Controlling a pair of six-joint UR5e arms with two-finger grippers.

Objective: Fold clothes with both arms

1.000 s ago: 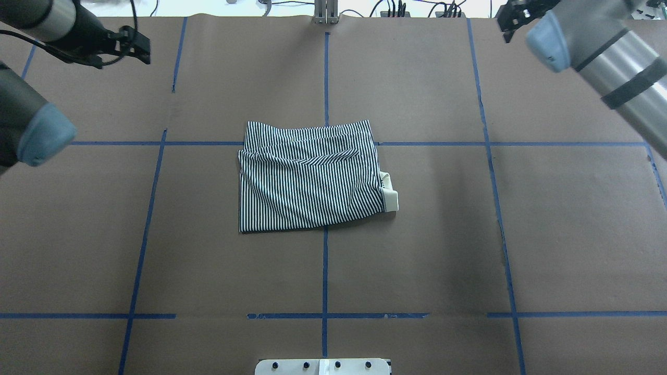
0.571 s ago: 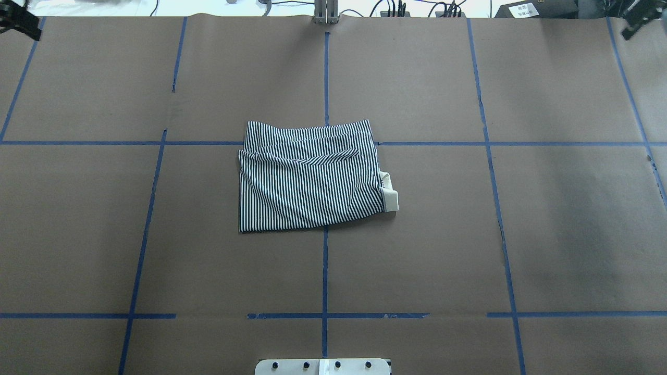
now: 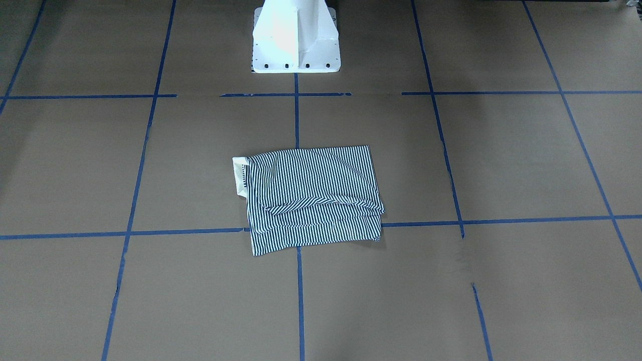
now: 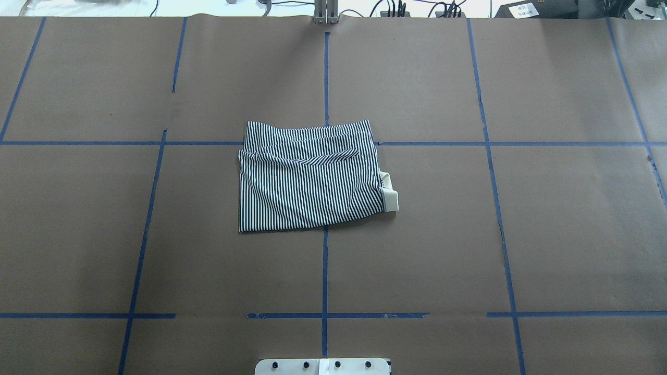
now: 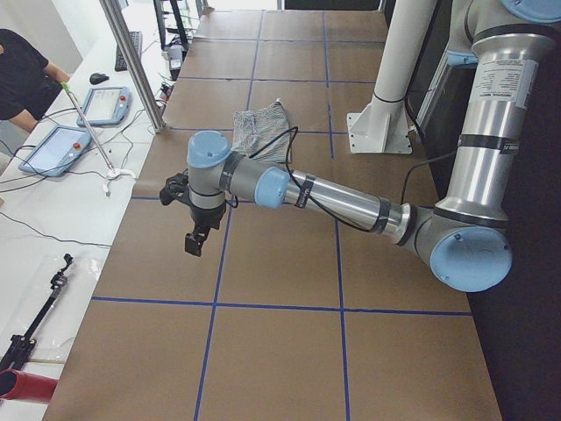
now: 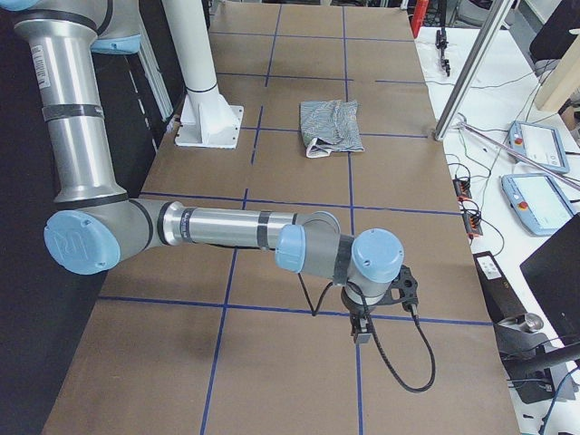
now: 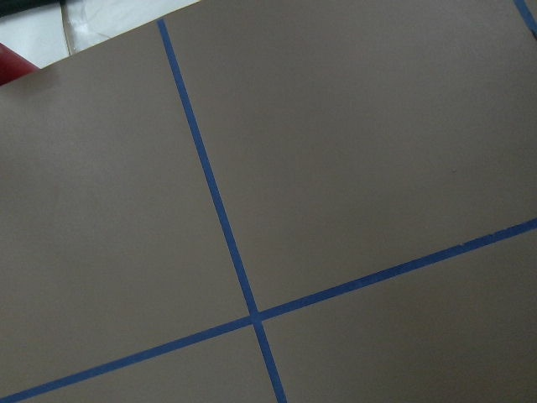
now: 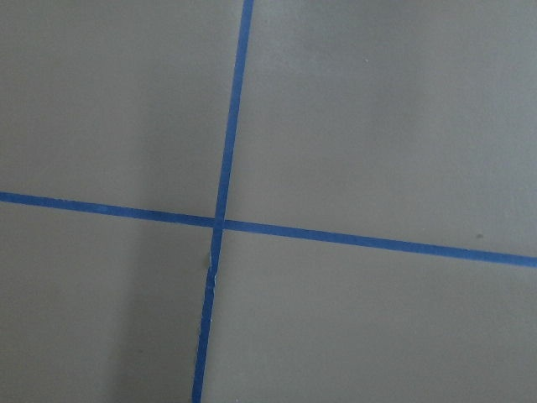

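Two steep views of the table give you no arm at all. In the front-facing view the folded polo shirt [image 3: 311, 198] lies flat near the table's middle, across a crossing of blue tape lines [image 3: 297, 120]. Its white collar [image 3: 238, 173] pokes out on that view's left, and bare brown paper [image 3: 501, 160] runs on every side up to the white pedestal [image 3: 295, 35].

The overhead view has the polo shirt [image 4: 310, 182] with its collar [image 4: 391, 198] at the right, well apart from every table edge.

From the left-end camera, the left gripper [image 5: 194, 244] hangs fingers-down above the paper by the operators' edge, well apart from the polo shirt [image 5: 263, 132]. It touches nothing you can see, and you cannot tell how far it is parted.

From the right-end camera, the right gripper [image 6: 360, 328] points down over a tape line, far from the polo shirt [image 6: 333, 122]. Its opening cannot be told either.

Both wrist cameras show you paper and a tape crossing, the left one also the table's edge and something red.
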